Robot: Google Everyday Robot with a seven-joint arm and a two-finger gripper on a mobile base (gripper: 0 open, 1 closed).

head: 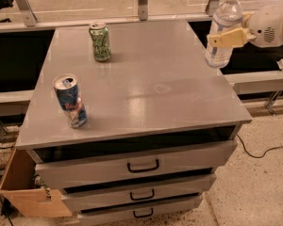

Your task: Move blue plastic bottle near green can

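Observation:
The blue plastic bottle (223,28), clear with a white cap, hangs upright in the air at the right edge of the grey cabinet top (146,84). My gripper (226,36) comes in from the right and is shut on the bottle around its middle, one yellowish finger (230,37) across its front. The green can (100,42) stands upright at the far left of the top, well to the left of the bottle.
A blue-and-silver can with red lettering (70,100) stands near the front left of the top. The cabinet has three drawers with black handles (142,165). A cardboard box (28,192) sits on the floor at the lower left. A glass railing runs behind.

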